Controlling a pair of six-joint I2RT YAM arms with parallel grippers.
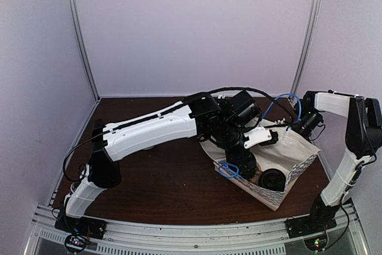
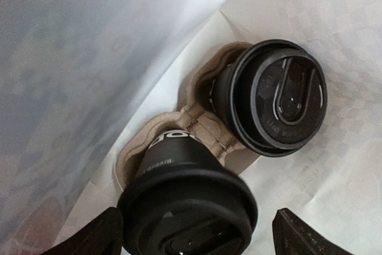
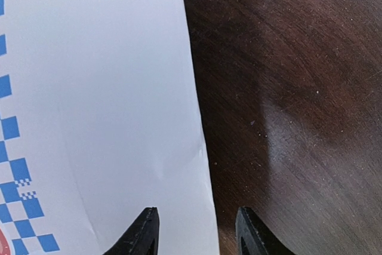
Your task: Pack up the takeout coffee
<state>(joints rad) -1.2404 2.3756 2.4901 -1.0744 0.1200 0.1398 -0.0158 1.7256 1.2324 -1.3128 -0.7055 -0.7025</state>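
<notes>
From my seat this looks nearly packed. Both takeout cups stand lidded in the cardboard carrier [image 2: 200,125] inside the paper bag [image 1: 298,147], with the far cup [image 2: 274,97] at about 1 o'clock from the near cup [image 2: 179,165] in the left wrist view. My left gripper [image 2: 197,213] is spread wide to either side of the near cup's lid, gripping nothing, and my right gripper [image 3: 197,210] is likewise parted, the bag's edge running unclamped between its fingers over the table [image 3: 298,88]. What I judge is left is to draw the left arm out of the bag and perhaps close it.
</notes>
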